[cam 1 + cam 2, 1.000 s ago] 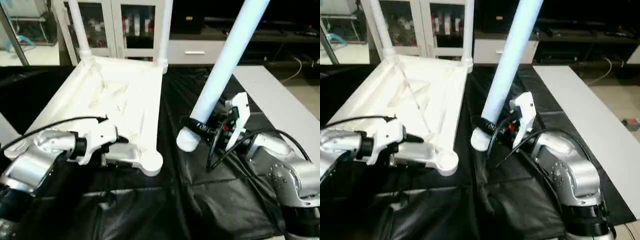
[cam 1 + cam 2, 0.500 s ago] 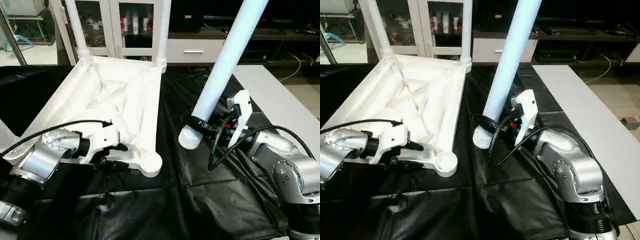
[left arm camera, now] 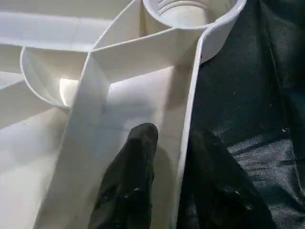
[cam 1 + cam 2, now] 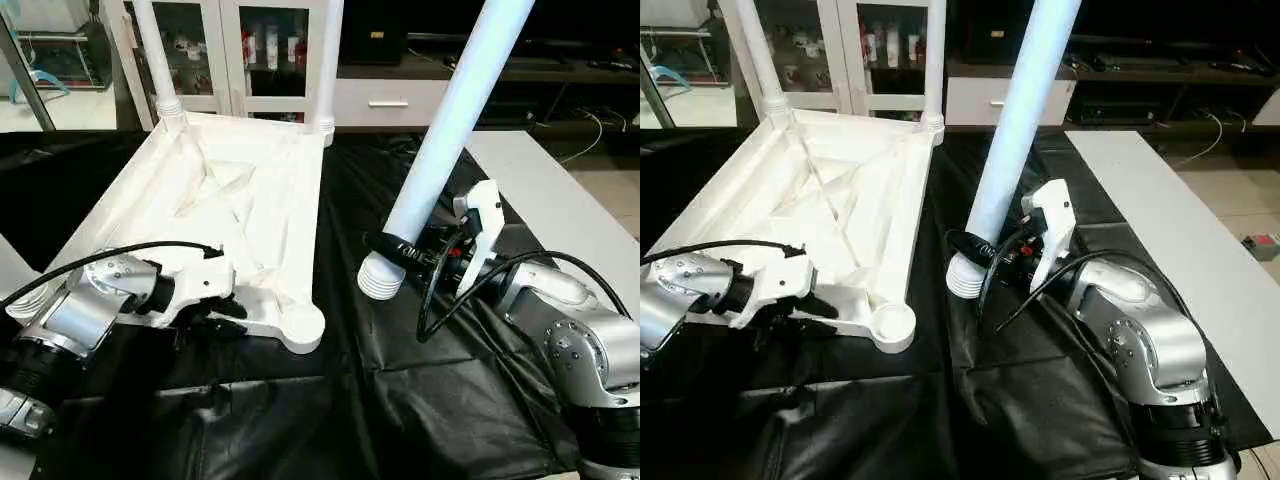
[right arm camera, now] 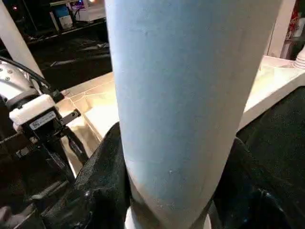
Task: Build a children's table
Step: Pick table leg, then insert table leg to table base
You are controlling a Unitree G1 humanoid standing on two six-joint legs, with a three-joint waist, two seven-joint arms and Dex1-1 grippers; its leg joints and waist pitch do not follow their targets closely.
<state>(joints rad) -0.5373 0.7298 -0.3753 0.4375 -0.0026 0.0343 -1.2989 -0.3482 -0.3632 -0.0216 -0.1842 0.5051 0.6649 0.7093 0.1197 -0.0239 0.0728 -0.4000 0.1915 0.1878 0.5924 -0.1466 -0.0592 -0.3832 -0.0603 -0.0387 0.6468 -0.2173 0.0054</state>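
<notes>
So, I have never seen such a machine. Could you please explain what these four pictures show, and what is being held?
It is a humanoid robot with two silver arms. Two pictures come from its head, looking down; two come from cameras on its wrists. On the black cloth lies a white table top, upside down, with three legs already standing in its corners. The left gripper clamps the top's near rim, one finger on each side of it. The right gripper holds a fourth leg, its ribbed end pointing down.
</notes>
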